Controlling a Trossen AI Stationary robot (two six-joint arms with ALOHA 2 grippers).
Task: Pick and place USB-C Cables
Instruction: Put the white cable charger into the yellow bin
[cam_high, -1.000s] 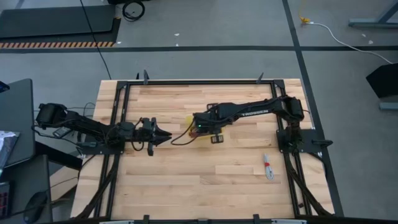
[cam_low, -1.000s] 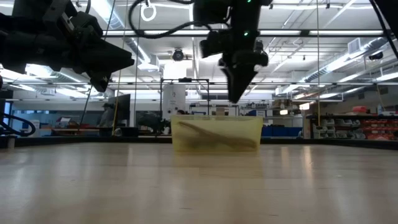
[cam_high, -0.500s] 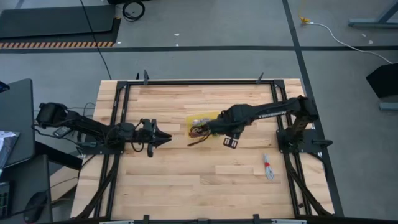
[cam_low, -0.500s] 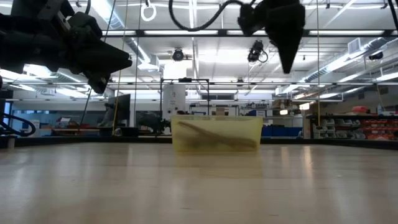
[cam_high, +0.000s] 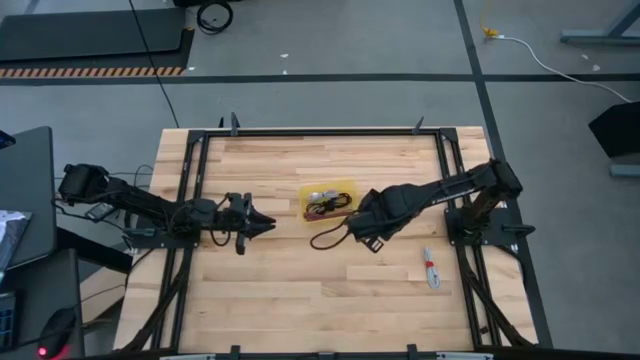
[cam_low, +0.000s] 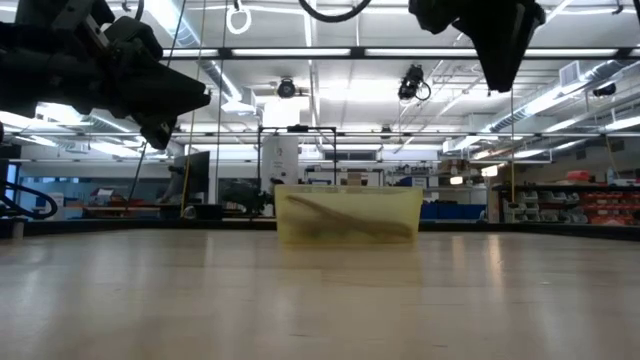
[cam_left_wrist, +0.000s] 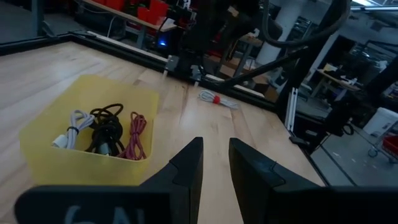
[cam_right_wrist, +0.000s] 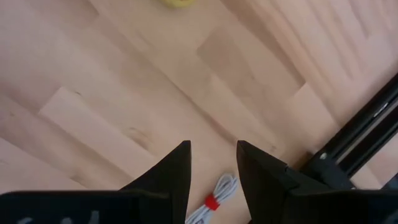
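Note:
A yellow bin (cam_high: 328, 200) stands mid-table and holds a grey-silver cable (cam_left_wrist: 69, 128), a black cable (cam_left_wrist: 107, 132) and a dark red cable (cam_left_wrist: 136, 135). A white cable with a red band (cam_high: 431, 268) lies flat on the wood near the right frame rail; it also shows as the white cable (cam_right_wrist: 214, 199) right below my right fingers. My right gripper (cam_high: 368, 232) hangs high between bin and white cable, pointing down, open and empty. My left gripper (cam_high: 258, 222) waits level to the left of the bin, open, with nothing between its fingers (cam_left_wrist: 186, 168).
A black metal frame (cam_high: 448, 170) borders the wooden table on all sides. Bare wood lies in front of the bin toward the near edge. The right arm's own black cord loops beside the bin (cam_high: 325, 240).
My right gripper has left its place over the yellow bin, gone toward the table's right and near edges, and risen. Its wrist has rolled on the way. Its fingers keep the same gap. The cables in the bin and the white cable stay put.

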